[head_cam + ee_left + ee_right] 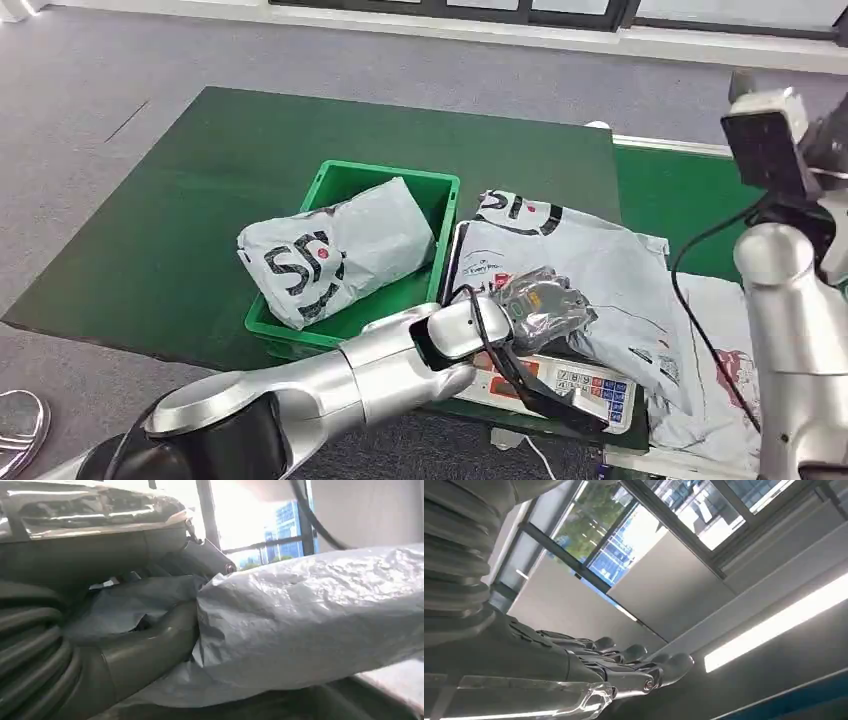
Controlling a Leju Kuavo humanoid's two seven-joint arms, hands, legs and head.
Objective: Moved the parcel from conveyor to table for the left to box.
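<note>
**Clerk:** Item one, the parcel?

**Operator:** I logged a grey plastic mailer parcel lying flat on a weighing scale, just right of the green box. The scale sat on the green table, its keypad poking out from under the parcel's near edge.

**Clerk:** Left hand?

**Operator:** My left hand was on top of that parcel. In the left wrist view the thumb and fingers were closed on a fold of its crinkled grey film, so I recorded it as holding the parcel.

**Clerk:** Right hand?

**Operator:** My right hand was raised, its wrist camera looking up at windows and a ceiling light strip. Fingers lay side by side, nearly straight, nothing in them.

**Clerk:** Box contents?

**Operator:** One grey parcel with black lettering, tilted, its left end hanging over the box rim.

**Clerk:** Anything else?

**Operator:** A further flat mailer right of the scale, partly tucked under the first. A green conveyor belt behind it. Grey carpet all round.
</note>
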